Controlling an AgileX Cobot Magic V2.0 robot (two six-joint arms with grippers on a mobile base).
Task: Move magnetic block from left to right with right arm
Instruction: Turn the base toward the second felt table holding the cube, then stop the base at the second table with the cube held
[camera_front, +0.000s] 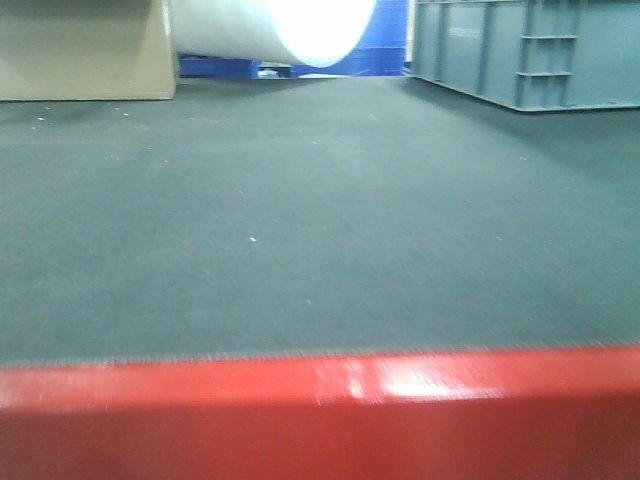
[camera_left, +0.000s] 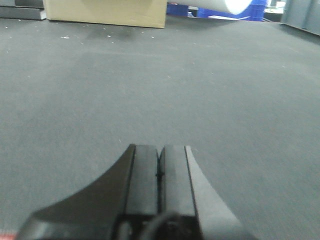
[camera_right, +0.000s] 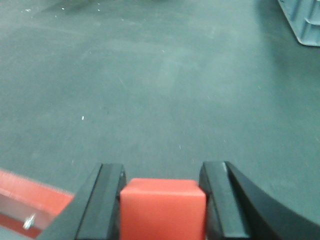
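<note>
Right wrist view: the right gripper (camera_right: 163, 175) is clenched on the magnetic block (camera_right: 163, 210), at six o'clock in frame. Looks like the carry step. Next, swing toward three o'clock and set down gently. Left gripper (camera_left: 160, 150) is pinched together, empty.

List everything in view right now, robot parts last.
block: 1, red, between the right jaws
mat: 1, dark grey-green, whole work surface
frame: 1, red, along the mat's near edge
box: 1, beige, far left
roll: 1, white, far centre
crate: 1, grey, far right
blue item: count unclear, blue, behind roll
left gripper: 1, black, jaws shut, empty
right gripper: 1, black, jaws shut on block
</note>
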